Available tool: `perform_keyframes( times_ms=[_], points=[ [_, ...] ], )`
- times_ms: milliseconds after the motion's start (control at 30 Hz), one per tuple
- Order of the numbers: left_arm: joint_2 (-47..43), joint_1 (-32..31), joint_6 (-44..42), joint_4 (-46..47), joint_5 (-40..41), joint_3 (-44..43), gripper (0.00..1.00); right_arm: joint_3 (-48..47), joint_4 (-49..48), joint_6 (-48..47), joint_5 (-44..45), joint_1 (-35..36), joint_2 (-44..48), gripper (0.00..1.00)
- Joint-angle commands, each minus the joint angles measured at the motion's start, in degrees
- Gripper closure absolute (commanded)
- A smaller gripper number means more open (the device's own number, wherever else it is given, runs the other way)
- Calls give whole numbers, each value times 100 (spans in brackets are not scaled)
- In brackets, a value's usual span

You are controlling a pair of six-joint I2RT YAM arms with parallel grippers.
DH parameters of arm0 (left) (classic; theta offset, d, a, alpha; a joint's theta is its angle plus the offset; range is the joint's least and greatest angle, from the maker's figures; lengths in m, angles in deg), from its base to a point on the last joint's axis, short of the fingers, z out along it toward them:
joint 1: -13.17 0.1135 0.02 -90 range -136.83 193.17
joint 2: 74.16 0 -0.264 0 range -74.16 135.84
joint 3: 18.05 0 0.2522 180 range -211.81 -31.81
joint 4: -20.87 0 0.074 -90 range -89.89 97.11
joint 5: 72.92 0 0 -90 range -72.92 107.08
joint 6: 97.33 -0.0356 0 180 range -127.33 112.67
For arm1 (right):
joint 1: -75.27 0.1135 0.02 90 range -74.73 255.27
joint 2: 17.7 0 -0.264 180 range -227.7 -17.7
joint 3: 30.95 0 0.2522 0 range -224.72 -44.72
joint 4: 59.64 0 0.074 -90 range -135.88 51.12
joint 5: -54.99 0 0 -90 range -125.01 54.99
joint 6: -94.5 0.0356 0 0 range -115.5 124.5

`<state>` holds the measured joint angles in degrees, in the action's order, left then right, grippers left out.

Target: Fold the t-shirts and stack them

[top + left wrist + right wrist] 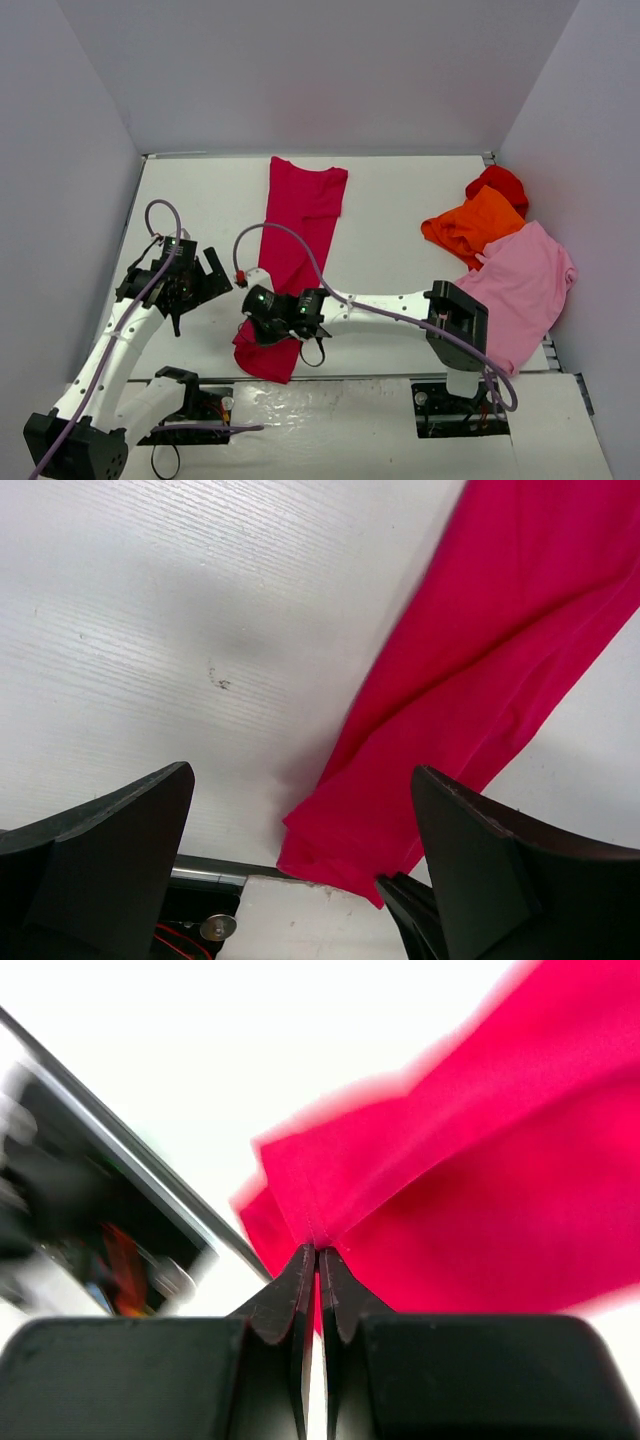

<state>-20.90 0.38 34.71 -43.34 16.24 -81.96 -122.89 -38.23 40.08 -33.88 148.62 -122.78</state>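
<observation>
The raspberry-red t-shirt (300,225) lies folded into a long narrow strip, running from the back middle of the table to its front edge. My right gripper (255,330) is at the strip's near end and is shut on a hemmed edge of that shirt (480,1180), with the cloth pinched at the tips of the right gripper (318,1252). My left gripper (205,285) hovers open just left of the strip. In the left wrist view, the shirt's near corner (350,840) lies between the wide-apart fingers of the left gripper (300,790). Orange (470,228), bright red (498,183) and pale pink (525,285) t-shirts lie crumpled at the right.
White walls close the table on the left, back and right. A metal rail (210,868) and a dark gap with wiring run along the front edge, just under the shirt's near corner. A purple cable (300,245) arcs over the strip.
</observation>
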Motion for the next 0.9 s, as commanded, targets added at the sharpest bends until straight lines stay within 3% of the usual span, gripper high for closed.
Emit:
perform_keyframes(
  times_ms=[0, 533, 867],
  points=[
    [50, -18, -100, 52, 169, -381, 11, 706, -3, 598, -51, 310, 778, 100],
    [55, -19, -110, 133, 121, -325, 11, 2231, -9, 1593, 60, 662, 1638, 100],
    [81, -21, -117, 140, 109, -305, 11, 2257, -19, 1625, 48, 788, 1462, 100]
  ],
)
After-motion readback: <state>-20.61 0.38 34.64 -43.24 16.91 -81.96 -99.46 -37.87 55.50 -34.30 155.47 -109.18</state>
